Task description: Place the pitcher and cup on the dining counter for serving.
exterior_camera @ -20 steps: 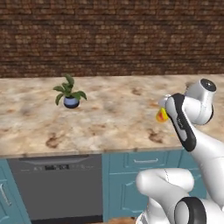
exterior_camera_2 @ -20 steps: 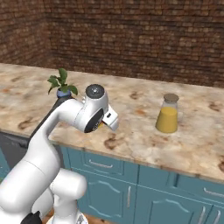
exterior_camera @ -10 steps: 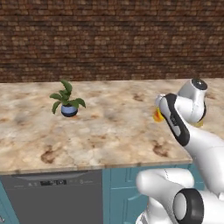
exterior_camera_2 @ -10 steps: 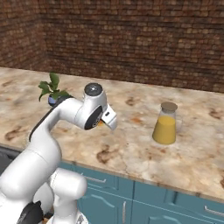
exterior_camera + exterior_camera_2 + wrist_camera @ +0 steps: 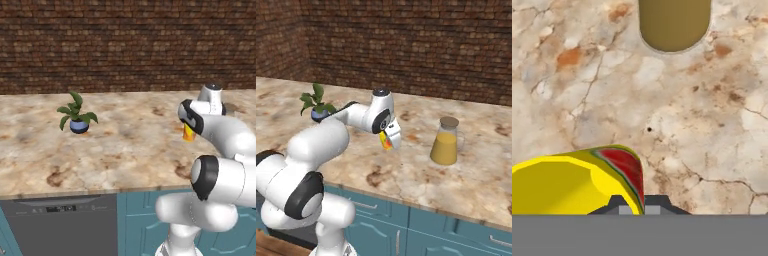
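My gripper (image 5: 391, 136) is shut on the rim of the small yellow cup (image 5: 385, 142), which hangs tilted over the dining counter (image 5: 421, 177). The hand view looks down on the cup (image 5: 567, 182) with its red mark, the wall pinched between my fingertips (image 5: 619, 206). The pitcher (image 5: 445, 142), glass with orange liquid and a brownish lid, stands upright on the counter to the right of the cup and apart from it. Its lower part shows at the top of the hand view. In the left base view the cup (image 5: 188, 133) peeks out behind my arm.
A small potted plant (image 5: 76, 118) in a blue pot stands on the counter to the left (image 5: 316, 104). A brick wall backs the counter. Below the front edge are a grey dishwasher (image 5: 60, 225) and teal cabinets (image 5: 456, 230).
Both base views have shifted a little, so the base has moved. The cup in my gripper has moved slightly towards the pitcher. The grip is unchanged.
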Motion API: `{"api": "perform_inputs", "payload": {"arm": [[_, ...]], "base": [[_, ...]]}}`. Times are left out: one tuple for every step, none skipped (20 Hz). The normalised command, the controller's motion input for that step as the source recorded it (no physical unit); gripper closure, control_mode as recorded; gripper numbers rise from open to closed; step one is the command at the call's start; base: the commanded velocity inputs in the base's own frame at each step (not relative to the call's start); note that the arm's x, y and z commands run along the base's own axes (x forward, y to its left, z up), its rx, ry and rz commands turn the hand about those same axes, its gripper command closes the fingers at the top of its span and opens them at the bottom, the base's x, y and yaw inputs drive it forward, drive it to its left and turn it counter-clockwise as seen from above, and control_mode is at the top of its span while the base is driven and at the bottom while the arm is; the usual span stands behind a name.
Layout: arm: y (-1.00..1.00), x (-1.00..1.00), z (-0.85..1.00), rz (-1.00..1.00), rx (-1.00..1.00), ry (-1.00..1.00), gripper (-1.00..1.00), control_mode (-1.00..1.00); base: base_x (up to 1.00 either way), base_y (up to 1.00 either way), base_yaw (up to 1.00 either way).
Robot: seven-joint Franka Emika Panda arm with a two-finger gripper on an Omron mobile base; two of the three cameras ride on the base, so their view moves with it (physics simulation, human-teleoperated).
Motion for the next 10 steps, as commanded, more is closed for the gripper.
{"api": "perform_inputs", "payload": {"arm": [[-0.41,0.61,-0.36,-0.29,0.00,0.12,1.00,-1.00],[-0.40,0.46,-0.33,-0.28,0.00,0.00,1.00,-1.00],[-0.31,0.46,-0.37,-0.25,0.00,0.01,1.00,-1.00],[-0.26,0.33,-0.34,-0.22,0.00,0.03,1.00,-1.00],[-0.15,0.11,-0.26,-0.17,0.00,0.02,1.00,-1.00],[-0.19,0.10,-0.36,-0.19,0.03,0.01,1.00,-1.00],[-0.22,0.11,-0.46,-0.21,0.05,0.00,1.00,-1.00],[-0.23,0.09,-0.54,-0.22,0.10,0.00,1.00,-1.00],[-0.18,0.06,-0.66,-0.21,0.11,0.00,1.00,-1.00],[-0.15,0.00,-0.70,-0.20,0.09,0.00,1.00,-1.00]], "base": [[0.00,0.00,0.00],[0.00,0.00,0.00],[0.00,0.00,0.00],[0.00,0.00,0.00],[0.00,0.00,0.00],[0.00,0.00,0.00],[0.00,0.00,0.00],[0.00,0.00,0.00],[0.00,0.00,0.00],[0.00,0.00,0.00]]}}
